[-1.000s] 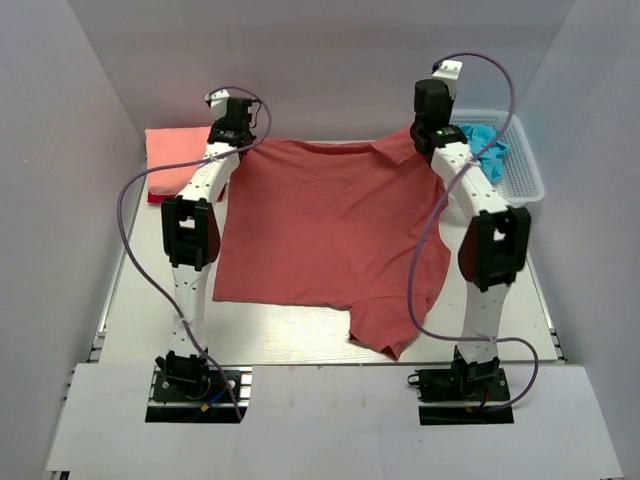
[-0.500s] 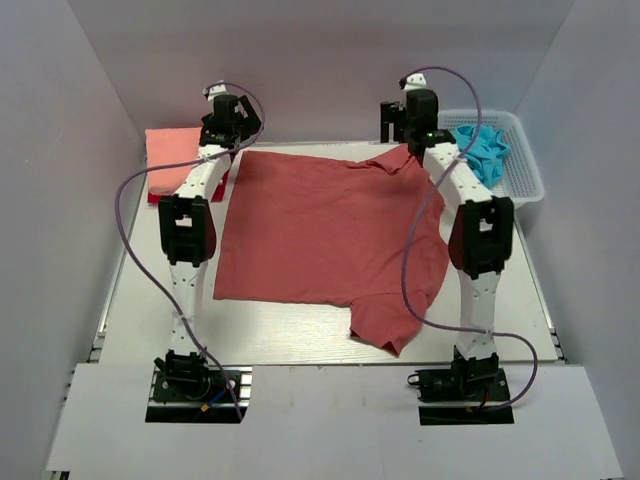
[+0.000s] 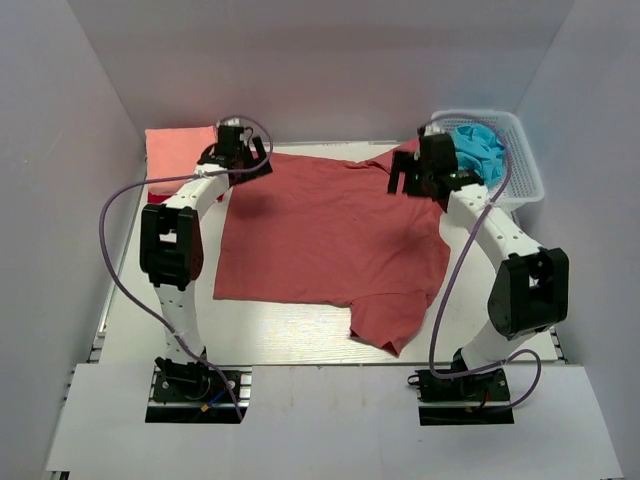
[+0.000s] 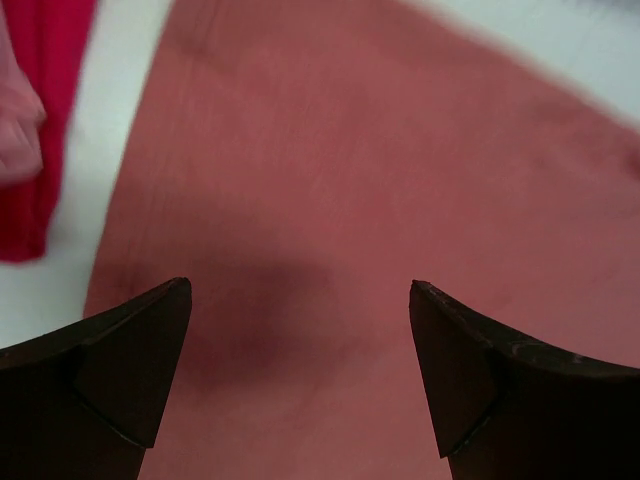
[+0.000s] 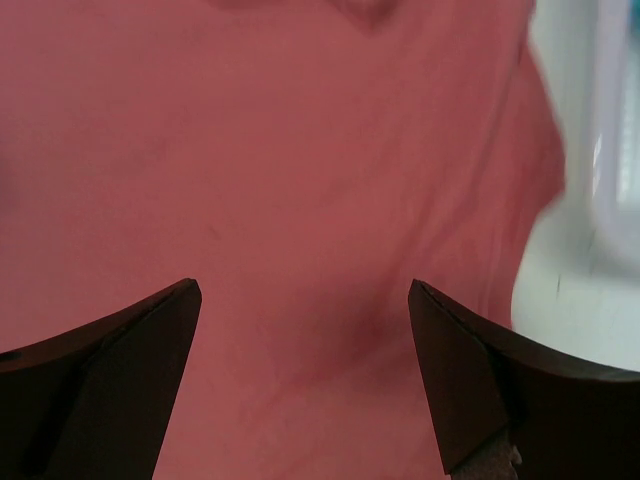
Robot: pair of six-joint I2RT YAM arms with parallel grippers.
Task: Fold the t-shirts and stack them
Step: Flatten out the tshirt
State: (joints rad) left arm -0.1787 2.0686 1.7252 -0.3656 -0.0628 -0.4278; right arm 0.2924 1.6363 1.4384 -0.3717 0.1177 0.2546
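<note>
The left claw (image 4: pixel 300 295) and right claw (image 5: pixel 300 295) are hovering wide open over the brick-red t-shirt (image 3: pixel 330 230), risking an uneven, wrinkling grab

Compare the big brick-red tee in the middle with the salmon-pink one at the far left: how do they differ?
The brick-red tee lies spread open, a sleeve sticking out at its near edge; the salmon-pink tee is folded into a rectangle. The brick-red tee covers far more table than the salmon-pink tee. The brick-red tee lies on the table; the salmon-pink tee lies on a bright red tee. Both are plain.
</note>
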